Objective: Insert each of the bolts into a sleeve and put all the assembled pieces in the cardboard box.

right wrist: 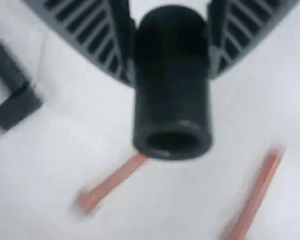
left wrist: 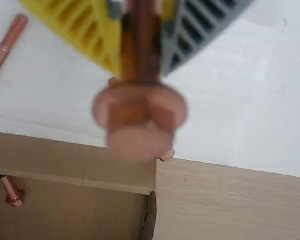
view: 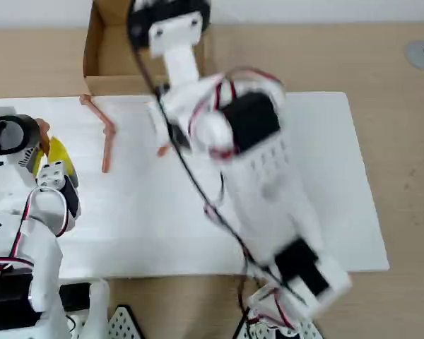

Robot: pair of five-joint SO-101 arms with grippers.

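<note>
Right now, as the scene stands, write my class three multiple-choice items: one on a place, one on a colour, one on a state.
1. Where does the loose black sleeve lie?
A) in the cardboard box
B) on the white board
C) on bare wood

2. What colour is the bolt in the left pincer?
A) black
B) copper
C) green

3. How is the right pincer?
A) open and empty
B) shut on a bolt
C) shut on a second black sleeve

Answers:
1 B: white surface lies all round it.
2 B: its head and shank both show copper.
3 C: the pincer clamps that sleeve from both sides.
</note>
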